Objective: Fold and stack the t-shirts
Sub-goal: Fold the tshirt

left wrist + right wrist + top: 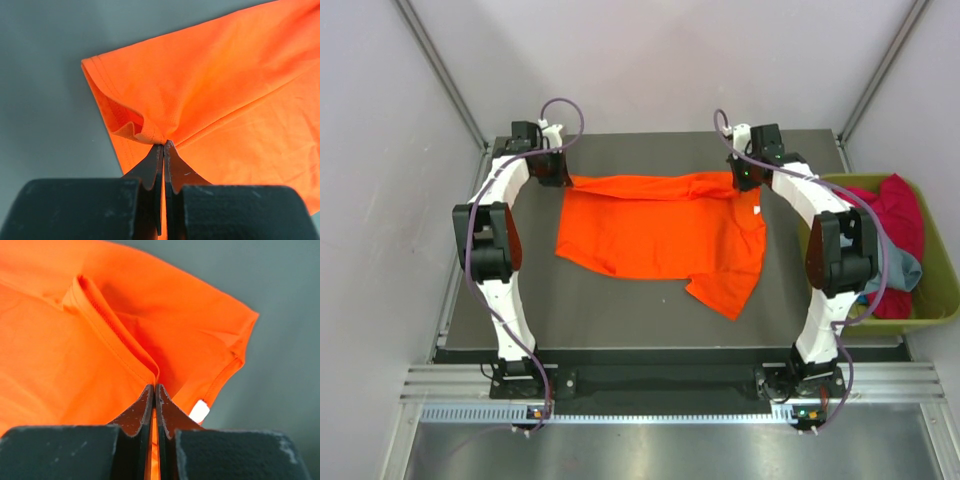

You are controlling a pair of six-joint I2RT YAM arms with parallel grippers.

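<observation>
We see the bright orange cloth t-shirt (655,235) spread over the far half of the dark grey tabletop (620,320). Its far edge is stretched almost straight between the two arms. On the near side of the shirt a broad band of tabletop lies bare, reaching to the arm bases. To the shirt's left a narrower bare strip runs to the tabletop's edge, and behind the shirt the back edge is close. To the shirt's right, past the right arm and off the tabletop, stands an olive-green plastic bin (945,305). It holds a magenta-red cloth shirt (900,212) and a grey-blue cloth shirt (907,270) bunched together. The orange shirt lies fairly smooth in its middle, creases toward its far right corner, and throws out a pointed flap at its near right. The left fingers (155,166) are clenched on the shirt's far left corner, and the right fingers (145,407) are clenched on its far right corner. Only the overhead view shows the bin and the bare room. The left wrist view alone shows the stitched hem doubled over and puckered at the fingertips. The right wrist view shows a seam running into the tips and a small white tag (200,411) just beside them.
</observation>
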